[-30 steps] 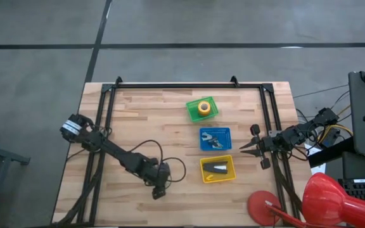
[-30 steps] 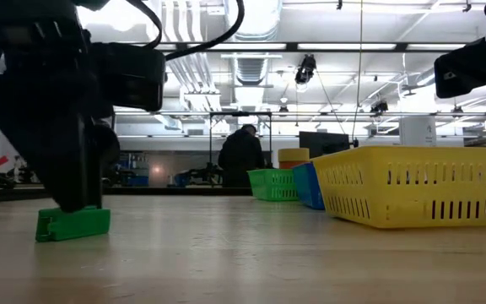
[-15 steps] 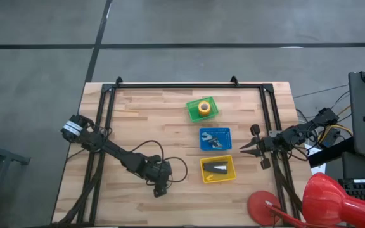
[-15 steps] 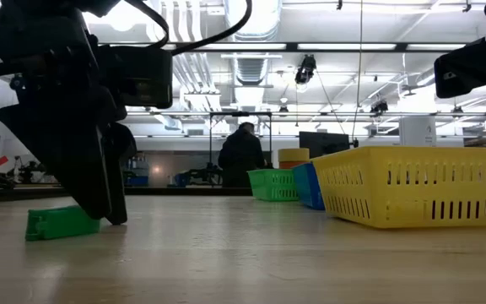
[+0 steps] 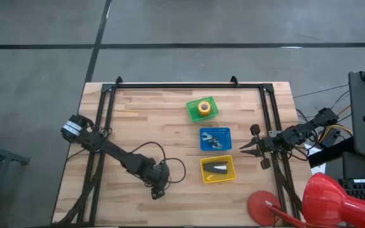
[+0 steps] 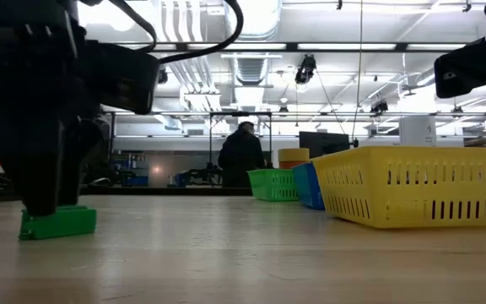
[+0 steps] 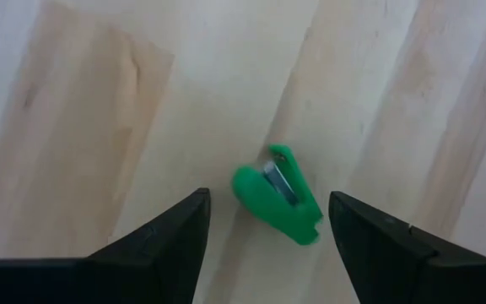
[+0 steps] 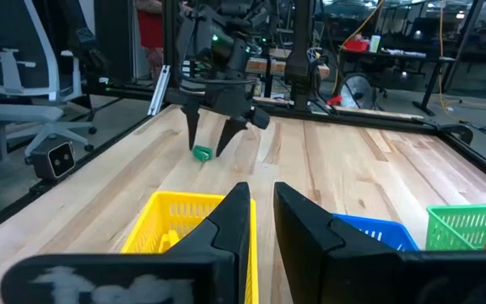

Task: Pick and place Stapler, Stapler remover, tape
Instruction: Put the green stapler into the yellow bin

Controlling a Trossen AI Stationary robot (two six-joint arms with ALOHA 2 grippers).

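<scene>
My left gripper is open and points down near the table's near edge. Its fingers stand on either side of a small green stapler-shaped piece that lies flat on the wood, apart from both. The dark stapler lies in the yellow basket. The yellow-faced tape roll sits in the green basket. Metal pieces lie in the blue basket. My right gripper waits level at the table's right, its fingers nearly together, holding nothing.
The three baskets stand in a row from far to near on the table's right half. A black frame runs along the far edge and down both sides. A red lamp stands off the near right corner. A person stands in the room beyond.
My left gripper shifted a little over the green piece. The green piece slid a short way toward the table's left. My right arm kept still.
</scene>
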